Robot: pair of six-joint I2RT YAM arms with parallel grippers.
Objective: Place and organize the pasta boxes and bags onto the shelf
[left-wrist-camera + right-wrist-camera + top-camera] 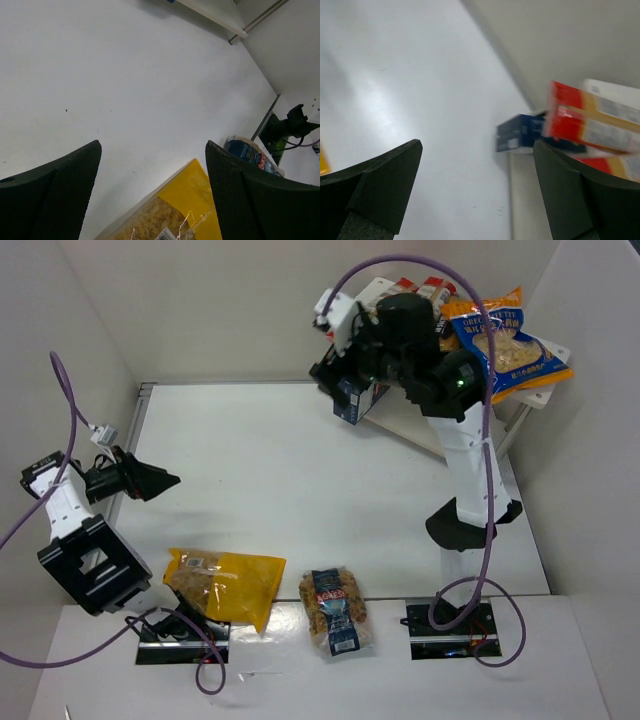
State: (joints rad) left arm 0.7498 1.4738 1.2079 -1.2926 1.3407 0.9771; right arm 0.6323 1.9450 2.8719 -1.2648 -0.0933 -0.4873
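Sits between placements: right gripper (476,150) apart, empty near navy box (520,132) at shelf (540,398), left gripper (152,150) apart, empty near yellow bag (225,585); likely needs descent and closing there

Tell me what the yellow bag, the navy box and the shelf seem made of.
Yellow bag: thin glossy plastic film, crinkled, with a clear window showing its contents. Navy box: probably printed cardboard; flat faces, sharp edges. Shelf: smooth white board, perhaps painted wood or laminate; unclear.

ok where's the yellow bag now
Top view: the yellow bag lies at the near left, beside the left arm's base, left of the small clear bag.
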